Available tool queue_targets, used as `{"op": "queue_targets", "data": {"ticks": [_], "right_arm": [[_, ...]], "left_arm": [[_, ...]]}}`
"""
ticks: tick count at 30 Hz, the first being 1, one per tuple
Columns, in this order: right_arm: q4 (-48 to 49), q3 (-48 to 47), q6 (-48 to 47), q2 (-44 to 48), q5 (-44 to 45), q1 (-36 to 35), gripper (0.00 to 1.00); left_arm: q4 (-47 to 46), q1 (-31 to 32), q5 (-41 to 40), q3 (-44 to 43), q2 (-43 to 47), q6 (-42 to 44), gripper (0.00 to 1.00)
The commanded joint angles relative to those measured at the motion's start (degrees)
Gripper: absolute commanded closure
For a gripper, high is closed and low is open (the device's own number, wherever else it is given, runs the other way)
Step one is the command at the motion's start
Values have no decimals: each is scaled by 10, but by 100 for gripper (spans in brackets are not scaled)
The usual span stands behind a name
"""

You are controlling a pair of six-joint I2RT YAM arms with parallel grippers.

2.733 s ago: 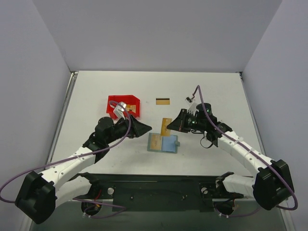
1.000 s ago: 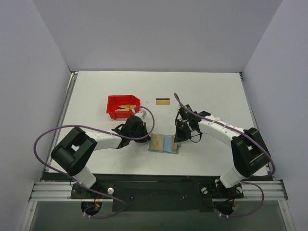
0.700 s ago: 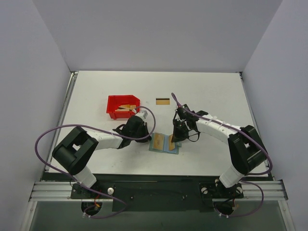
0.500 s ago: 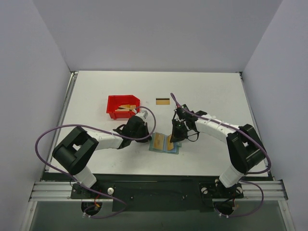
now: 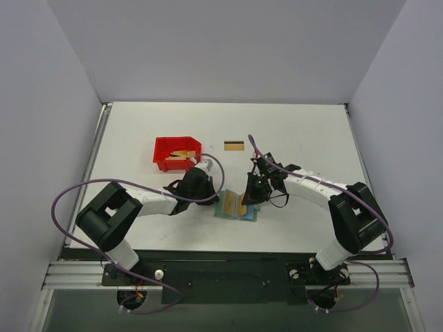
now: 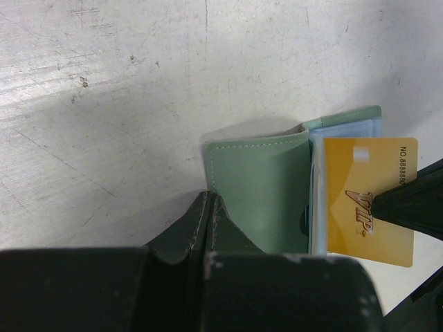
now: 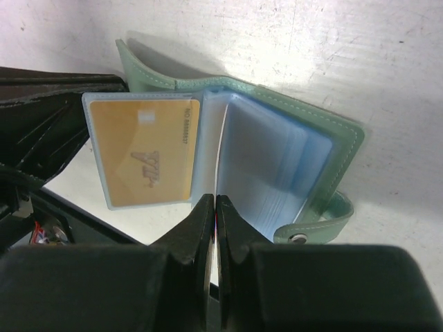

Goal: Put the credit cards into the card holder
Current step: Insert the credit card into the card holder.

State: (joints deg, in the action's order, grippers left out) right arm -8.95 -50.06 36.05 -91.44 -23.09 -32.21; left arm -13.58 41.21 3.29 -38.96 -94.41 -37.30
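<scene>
Gold under clear plastic: the VIP credit card (image 7: 142,152) sits in the front sleeve of the open card holder (image 6: 259,187), and from the right wrist view it looks seated, or nearly so.

Your left gripper (image 6: 210,207) has its fingers pressed together on the outer edge of the grey-green cover, which stands tilted up off the table (image 5: 304,131). Your right gripper (image 7: 213,207) is also pressed together, on a second gold card, seen edge-on, that it is putting into the next sleeve.

To finish the step cleanly:
- Hold the cover firm with the left so the wallet cannot slide.
- Give any last push along the card's own plane and with little force. The thin sleeve will probably buckle if you press across it.
- Check that the card's edge sits inside the sleeve mouth before you let go.
- Part the right fingers only slightly and draw back along the leaf, or you may drag the card out or flip the page.
- Mind the snap tab (image 7: 311,232) just beside your right fingers.

One loose card (image 5: 234,145) lies on the table beyond the wallet. More lie in the red bin (image 5: 163,145).
</scene>
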Motion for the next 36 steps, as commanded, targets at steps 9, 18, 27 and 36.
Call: {"op": "queue_targets", "data": {"ticks": [9, 18, 27, 36], "right_arm": [[-44, 18, -8, 72, 30, 17, 100], [-77, 46, -12, 88, 38, 29, 100], [-83, 67, -4, 119, 42, 43, 100], [-77, 72, -6, 92, 47, 56, 100]], "left_arm": [[37, 14, 12, 19, -8, -8, 100], [49, 14, 1, 20, 1, -9, 100], [57, 14, -3, 20, 5, -11, 100], [61, 14, -1, 20, 5, -11, 100]]}}
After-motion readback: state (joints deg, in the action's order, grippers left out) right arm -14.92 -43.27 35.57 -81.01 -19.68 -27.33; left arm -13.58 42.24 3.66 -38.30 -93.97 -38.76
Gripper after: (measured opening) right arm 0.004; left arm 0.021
